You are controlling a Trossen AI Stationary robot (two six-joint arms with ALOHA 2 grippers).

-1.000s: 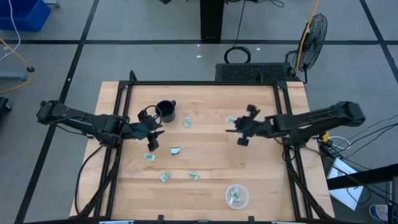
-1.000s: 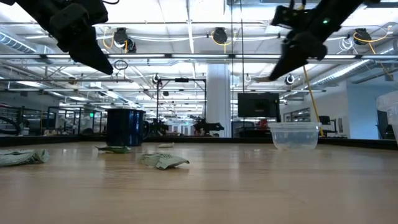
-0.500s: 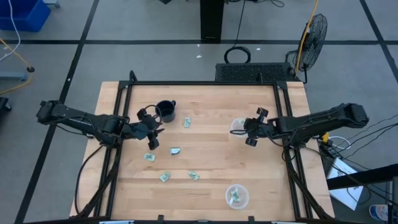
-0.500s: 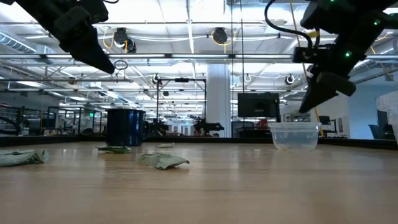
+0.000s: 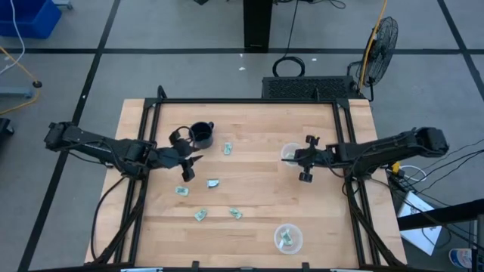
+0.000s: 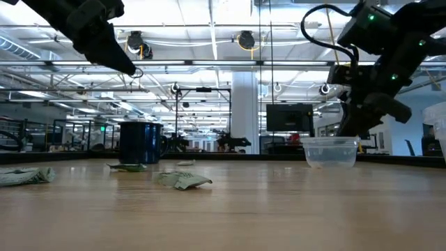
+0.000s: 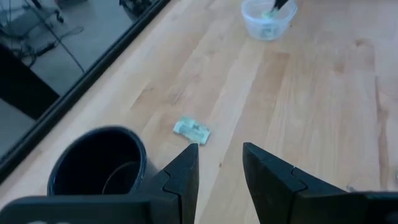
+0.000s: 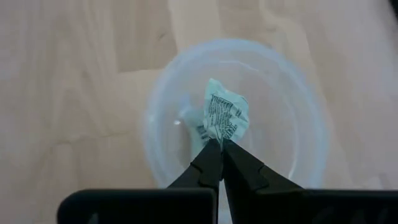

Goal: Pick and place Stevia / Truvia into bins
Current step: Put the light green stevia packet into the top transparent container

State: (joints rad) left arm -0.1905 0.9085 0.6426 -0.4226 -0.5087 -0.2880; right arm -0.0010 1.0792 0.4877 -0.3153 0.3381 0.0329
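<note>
My right gripper is shut on a pale green sachet and points down into a clear cup on the table's right half. My left gripper is open and hovers beside the black mug, above bare wood, touching nothing. One sachet lies flat just beyond its fingers. Several more sachets lie flat on the wood left of centre. A second clear cup, with sachets in it, stands near the table's near edge. My right gripper pinches the crumpled sachet by its near edge between the two fingertips, coming from above and pointing down. The sachet sticks out past the fingertips inside the cup's rim. Whether it touches the cup's floor, I cannot tell.
The black mug stands at the far left of the table, close to my left gripper. A dark frame rail runs along both sides of the table. Bare wood lies between the two arms.
My right gripper has come down from high above the table onto the clear cup and has tipped its fingers downward, staying shut on the sachet.
</note>
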